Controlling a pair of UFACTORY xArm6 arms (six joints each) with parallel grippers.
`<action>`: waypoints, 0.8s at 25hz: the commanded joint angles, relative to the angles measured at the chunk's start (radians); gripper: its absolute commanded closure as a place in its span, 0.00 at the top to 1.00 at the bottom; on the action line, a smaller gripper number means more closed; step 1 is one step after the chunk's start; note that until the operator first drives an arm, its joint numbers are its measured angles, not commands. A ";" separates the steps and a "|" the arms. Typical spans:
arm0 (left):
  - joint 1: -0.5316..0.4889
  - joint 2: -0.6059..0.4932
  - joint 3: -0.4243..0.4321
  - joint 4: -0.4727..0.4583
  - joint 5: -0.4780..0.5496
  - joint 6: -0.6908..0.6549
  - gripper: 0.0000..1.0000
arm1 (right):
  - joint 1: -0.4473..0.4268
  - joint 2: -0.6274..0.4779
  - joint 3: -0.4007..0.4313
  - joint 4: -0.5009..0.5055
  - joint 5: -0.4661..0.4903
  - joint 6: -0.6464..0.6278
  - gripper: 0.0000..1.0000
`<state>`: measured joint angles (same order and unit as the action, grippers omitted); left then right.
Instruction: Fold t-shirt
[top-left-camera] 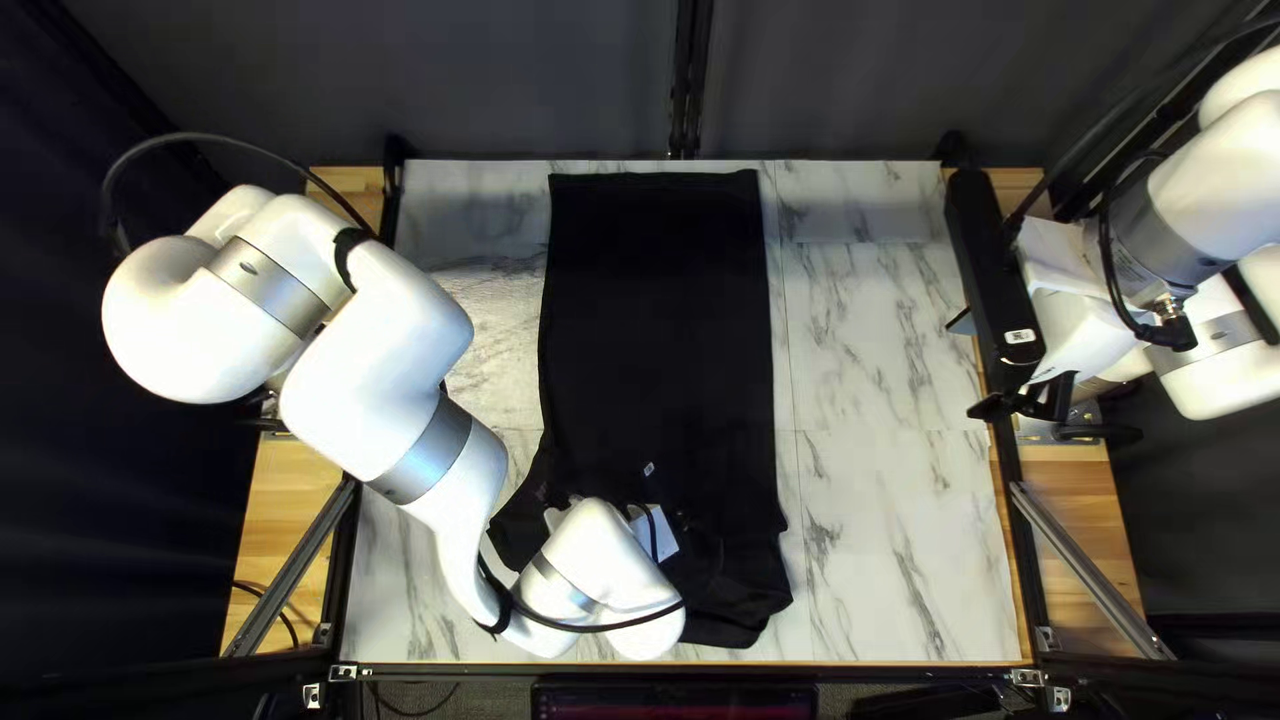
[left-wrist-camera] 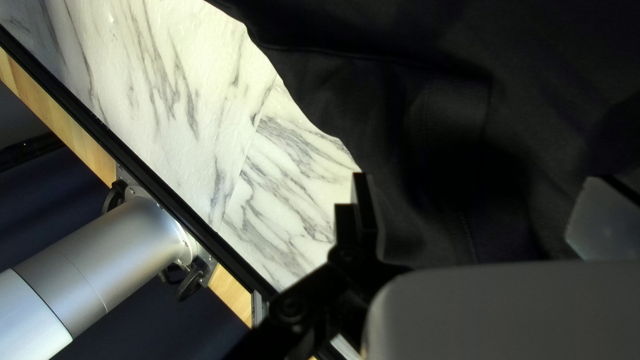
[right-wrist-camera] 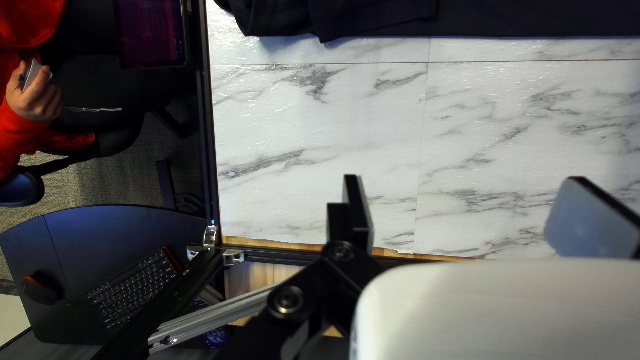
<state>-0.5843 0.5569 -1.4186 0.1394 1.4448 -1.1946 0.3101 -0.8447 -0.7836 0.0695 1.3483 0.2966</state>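
A black t-shirt (top-left-camera: 654, 307) lies lengthwise on the marble-patterned table, its body flat and its near part rumpled, with white tags on it. My left gripper (top-left-camera: 654, 531) is over that near part, its fingertips hidden from above. In the left wrist view the same gripper (left-wrist-camera: 481, 210) is open above the shirt (left-wrist-camera: 433, 100), one finger by the cloth's edge, nothing held. At the table's right edge my right gripper (top-left-camera: 974, 364) stands away from the shirt. Seen from its wrist, this gripper (right-wrist-camera: 470, 207) is open over bare marble; the shirt (right-wrist-camera: 387, 19) lies beyond.
Marble tabletop (top-left-camera: 880, 534) shows on both sides of the shirt. A silver and white arm base (left-wrist-camera: 107, 260) stands at the table edge. Past the near edge are a person's hand (right-wrist-camera: 33, 93) in a red sleeve, a keyboard (right-wrist-camera: 133, 287) and a mouse (right-wrist-camera: 40, 290).
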 commanded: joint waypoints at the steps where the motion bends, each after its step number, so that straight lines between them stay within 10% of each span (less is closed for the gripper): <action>1: 0.010 0.000 -0.011 -0.026 0.018 0.007 1.00 | 0.000 0.000 0.000 0.000 0.000 0.000 1.00; 20: 0.011 -0.028 0.034 -0.072 -0.048 -0.090 1.00 | 0.000 0.000 0.000 0.000 0.000 0.000 1.00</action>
<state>-0.5712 0.5345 -1.4035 0.0600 1.4100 -1.2647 0.3101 -0.8447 -0.7836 0.0695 1.3483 0.2966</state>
